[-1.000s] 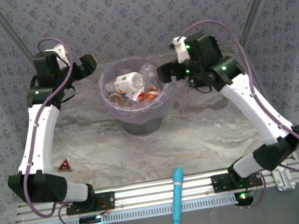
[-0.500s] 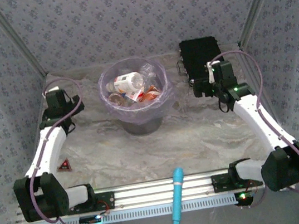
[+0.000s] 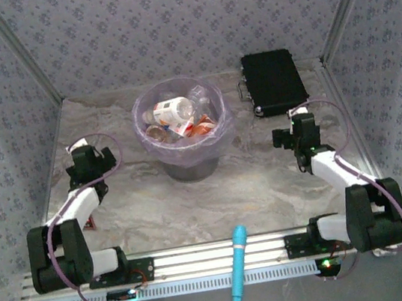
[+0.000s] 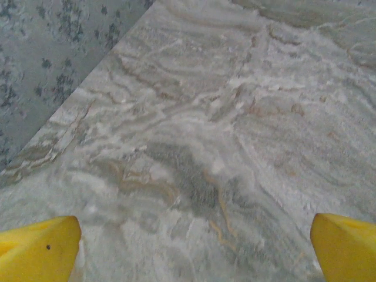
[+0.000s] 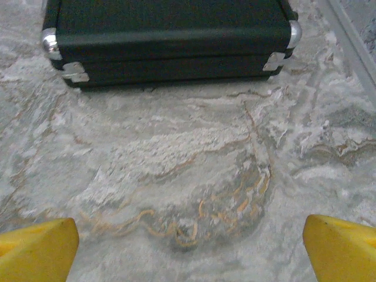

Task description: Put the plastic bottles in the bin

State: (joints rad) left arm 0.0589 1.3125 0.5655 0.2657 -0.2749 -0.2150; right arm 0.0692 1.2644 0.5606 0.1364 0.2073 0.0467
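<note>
Flanking the bin (image 3: pixel 189 172): left hand (image 4: pixel 194 235), right hand (image 5: pixel 191 235).

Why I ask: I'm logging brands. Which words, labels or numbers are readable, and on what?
No text reads clearly.
Labels on the plastic bottles in the bin: too small and blurred to read.
Black case: no lettering visible.

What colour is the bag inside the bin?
Pale see-through lavender; the bag shows best from the top external camera.
</note>
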